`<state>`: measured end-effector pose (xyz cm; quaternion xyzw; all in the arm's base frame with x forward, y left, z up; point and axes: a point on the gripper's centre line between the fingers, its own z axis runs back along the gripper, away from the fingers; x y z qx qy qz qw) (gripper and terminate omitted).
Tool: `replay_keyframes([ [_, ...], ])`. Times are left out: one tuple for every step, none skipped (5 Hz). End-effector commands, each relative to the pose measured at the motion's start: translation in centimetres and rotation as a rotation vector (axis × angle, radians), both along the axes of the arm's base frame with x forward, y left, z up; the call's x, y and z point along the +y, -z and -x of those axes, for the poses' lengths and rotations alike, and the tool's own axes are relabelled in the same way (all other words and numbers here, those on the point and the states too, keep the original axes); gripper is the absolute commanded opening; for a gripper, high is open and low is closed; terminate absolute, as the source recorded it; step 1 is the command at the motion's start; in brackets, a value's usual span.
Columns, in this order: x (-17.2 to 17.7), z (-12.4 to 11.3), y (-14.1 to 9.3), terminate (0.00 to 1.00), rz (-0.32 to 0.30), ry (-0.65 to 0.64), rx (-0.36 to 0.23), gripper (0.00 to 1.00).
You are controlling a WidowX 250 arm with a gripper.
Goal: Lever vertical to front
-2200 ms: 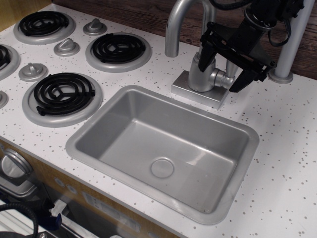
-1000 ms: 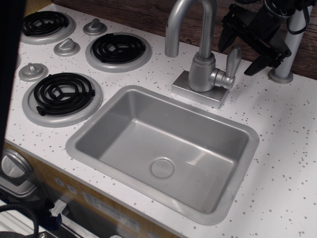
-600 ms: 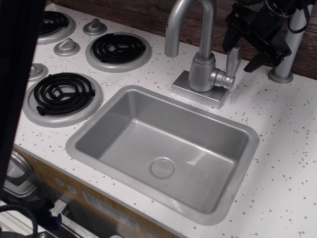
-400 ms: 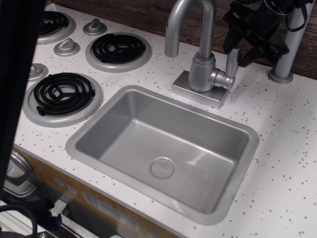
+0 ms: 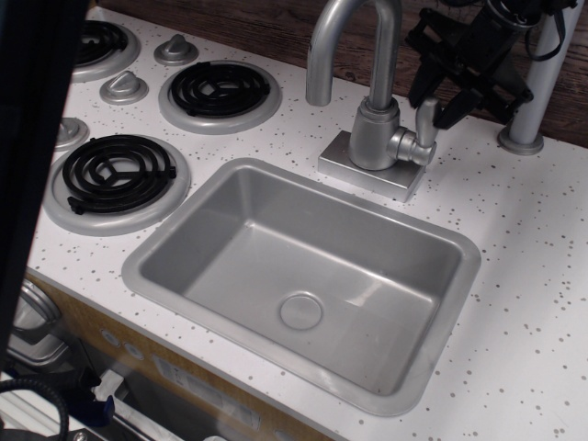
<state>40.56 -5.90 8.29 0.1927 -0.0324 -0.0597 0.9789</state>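
Note:
The lever (image 5: 425,129) is a small silver-grey paddle on a side stub of the faucet base (image 5: 377,138), behind the sink. It stands upright. Its upper part is in plain view in front of my gripper (image 5: 432,103). The black gripper comes down from the upper right. It is open, with one finger on each side of the lever's top. I cannot tell whether a finger touches the lever.
The gooseneck spout (image 5: 354,37) rises just left of the lever. The grey sink basin (image 5: 147,266) lies in front. Black coil burners (image 5: 118,173) and cone knobs (image 5: 124,87) are at the left. A grey post (image 5: 542,78) stands at the right. A dark blurred shape (image 5: 28,138) covers the left edge.
The gripper lifted off the faucet, then came back down and left, so its fingers now straddle the lever's top. The lever still stands upright. The dark shape widened at the left.

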Motion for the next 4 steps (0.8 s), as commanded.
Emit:
replay_keyframes([
  [0.5,1.3,-0.2,0.00,0.057,-0.050,-0.023,0.00],
  [1.2,1.4,1.6,0.00,0.127,-0.060,-0.008,0.00],
  [1.4,1.3,2.1,0.00,0.146,-0.054,-0.008,0.00],
  [1.2,1.7,1.4,0.00,0.129,-0.066,-0.003,1.00],
])
